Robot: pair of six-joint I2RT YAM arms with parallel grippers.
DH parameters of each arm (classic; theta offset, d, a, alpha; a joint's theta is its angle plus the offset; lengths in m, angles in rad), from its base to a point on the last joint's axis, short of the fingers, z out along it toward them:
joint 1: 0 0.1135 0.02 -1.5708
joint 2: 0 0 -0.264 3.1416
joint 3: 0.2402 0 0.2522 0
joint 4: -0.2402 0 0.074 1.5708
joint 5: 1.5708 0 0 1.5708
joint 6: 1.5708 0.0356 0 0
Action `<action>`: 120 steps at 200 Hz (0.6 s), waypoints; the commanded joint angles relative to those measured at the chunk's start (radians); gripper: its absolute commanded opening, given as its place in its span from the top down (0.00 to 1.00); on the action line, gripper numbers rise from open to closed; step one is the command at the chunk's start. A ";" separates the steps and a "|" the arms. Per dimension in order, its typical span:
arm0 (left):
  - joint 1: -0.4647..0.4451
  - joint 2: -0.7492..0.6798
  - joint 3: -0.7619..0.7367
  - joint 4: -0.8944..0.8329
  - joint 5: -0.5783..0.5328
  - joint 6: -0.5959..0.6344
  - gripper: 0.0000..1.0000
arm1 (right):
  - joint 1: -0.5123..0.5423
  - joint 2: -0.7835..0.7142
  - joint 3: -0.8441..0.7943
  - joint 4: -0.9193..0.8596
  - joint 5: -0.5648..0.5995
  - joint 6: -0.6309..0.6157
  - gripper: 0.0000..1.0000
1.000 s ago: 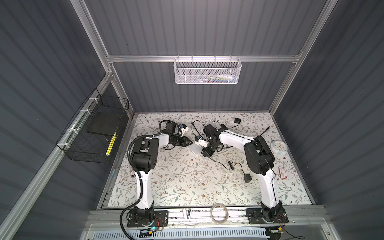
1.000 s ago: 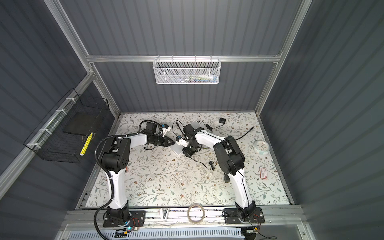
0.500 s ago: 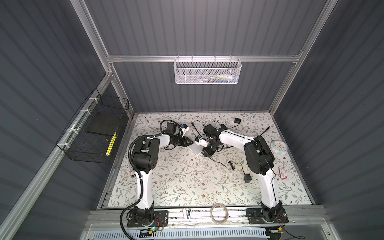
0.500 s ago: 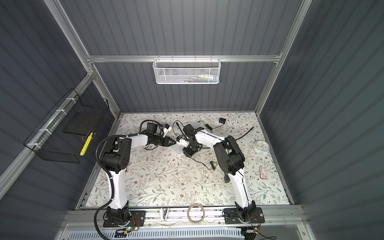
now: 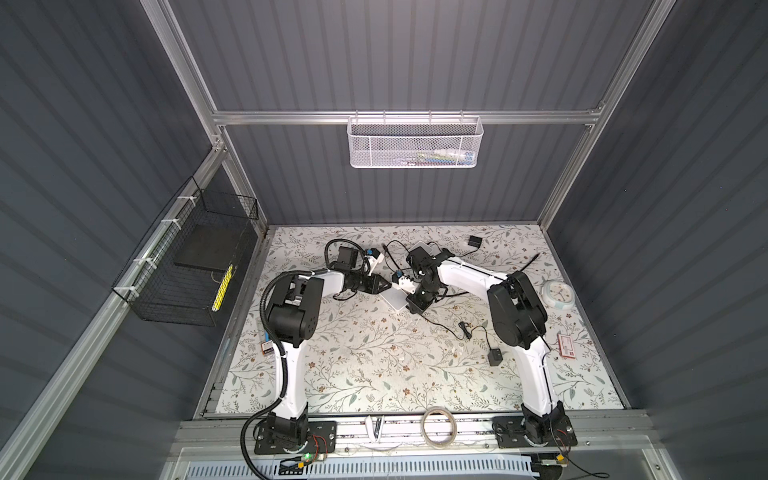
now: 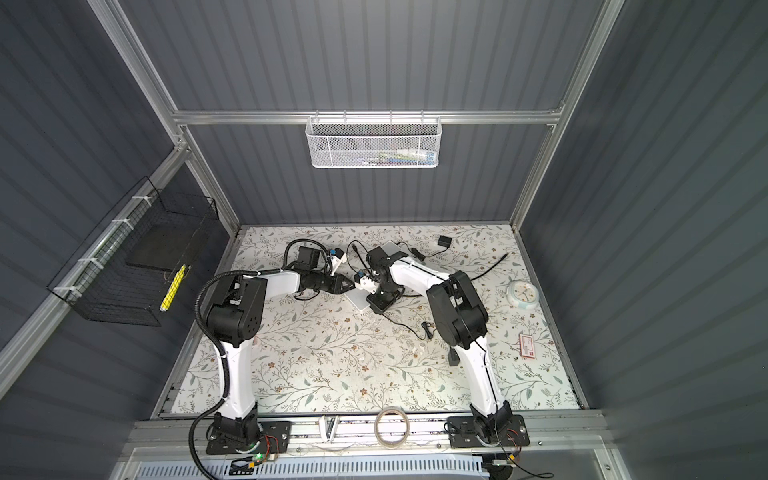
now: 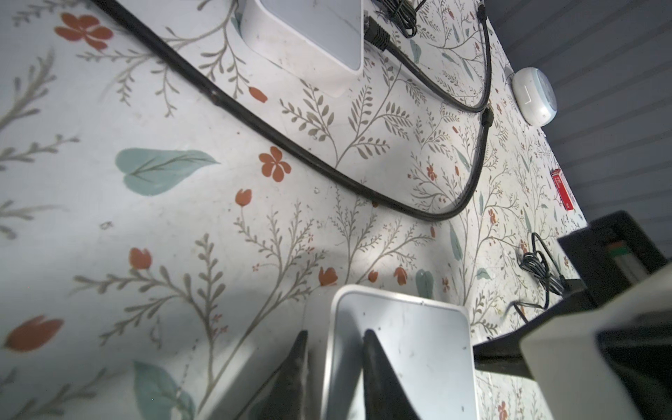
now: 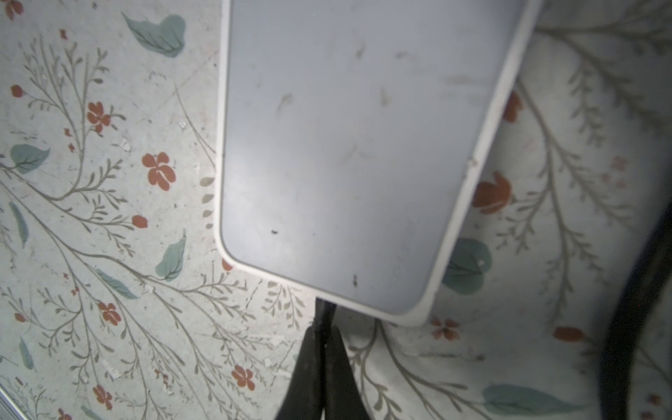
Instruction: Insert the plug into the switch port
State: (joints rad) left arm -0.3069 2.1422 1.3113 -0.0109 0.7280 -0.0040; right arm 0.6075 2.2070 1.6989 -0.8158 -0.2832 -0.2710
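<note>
In both top views we see the switch (image 5: 395,300) lying on the floral table (image 5: 374,374) toward the back, between the two arms. The left gripper (image 5: 387,286) and the right gripper (image 5: 412,307) meet it from opposite sides, but the plug is too small to make out there. From the left wrist, the fingers (image 7: 378,363) straddle the switch's rim, one on the grey top and one against the white side wall, so we judge that this gripper clamps the switch to steady it. From the right wrist, the fingers (image 8: 307,367) are pressed together on a thin black piece that we take for the plug (image 8: 324,312). Its tip touches the switch's short edge near its middle. The port itself is hidden, so we cannot tell whether the plug is seated or only butts against the wall. We judge the reach, the bracing and the lining-up as done, and the final push, or proof of it, as left. Against the top views from a second and half a second earlier we find hardly any change. The left arm and the switch have shifted a little to the right, and the right arm has hardly moved, as far as those small pictures let us tell.
</note>
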 commanded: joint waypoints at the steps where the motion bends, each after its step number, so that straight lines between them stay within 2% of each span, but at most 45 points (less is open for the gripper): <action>1: -0.110 0.067 -0.071 -0.191 0.157 -0.012 0.75 | -0.007 0.016 0.085 0.281 -0.004 -0.005 1.00; 45: -0.116 0.061 -0.090 -0.162 0.158 -0.033 0.75 | -0.007 0.024 0.100 0.290 -0.005 0.005 1.00; 91: -0.054 0.038 -0.111 -0.115 0.039 -0.155 0.75 | -0.008 -0.023 0.022 0.305 0.015 0.011 1.00; 110: -0.004 0.013 -0.144 -0.077 -0.017 -0.230 0.74 | -0.014 -0.066 -0.048 0.318 0.034 0.010 0.95; 120: 0.022 -0.009 -0.174 -0.046 -0.048 -0.281 0.74 | -0.016 -0.092 -0.082 0.323 0.045 0.013 0.88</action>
State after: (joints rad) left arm -0.2989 2.1281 1.2449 0.1009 0.7143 -0.1528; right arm 0.6052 2.1838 1.6543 -0.7734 -0.2764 -0.2691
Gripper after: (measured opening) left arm 0.257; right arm 0.068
